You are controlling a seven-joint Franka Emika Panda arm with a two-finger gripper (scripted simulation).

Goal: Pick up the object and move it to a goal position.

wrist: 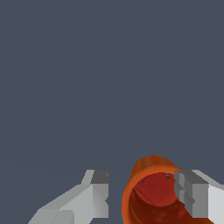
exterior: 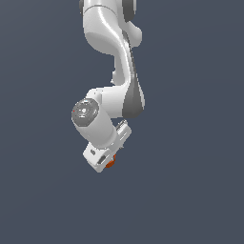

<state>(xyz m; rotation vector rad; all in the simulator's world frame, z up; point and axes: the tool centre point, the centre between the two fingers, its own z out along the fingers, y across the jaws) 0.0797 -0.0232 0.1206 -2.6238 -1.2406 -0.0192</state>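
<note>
The gripper (wrist: 142, 197) stands spread, not clenched; the orange-red cup (wrist: 153, 194) sits between its fingers, against the 3 o'clock finger (wrist: 197, 197), mouth facing the wrist camera, long axis along the fingers.

Cup (wrist: 153, 192) orange-red outside, darker red inside; tool (wrist: 142, 199) white with grey pads; backdrop slate blue-grey.

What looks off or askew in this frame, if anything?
The orange-red cup sits off-centre in the gripper: it crowds one finger, which overlaps its rim, while a gap separates it from the other finger. Its dark red inside faces the wrist camera. No damage visible.
</note>
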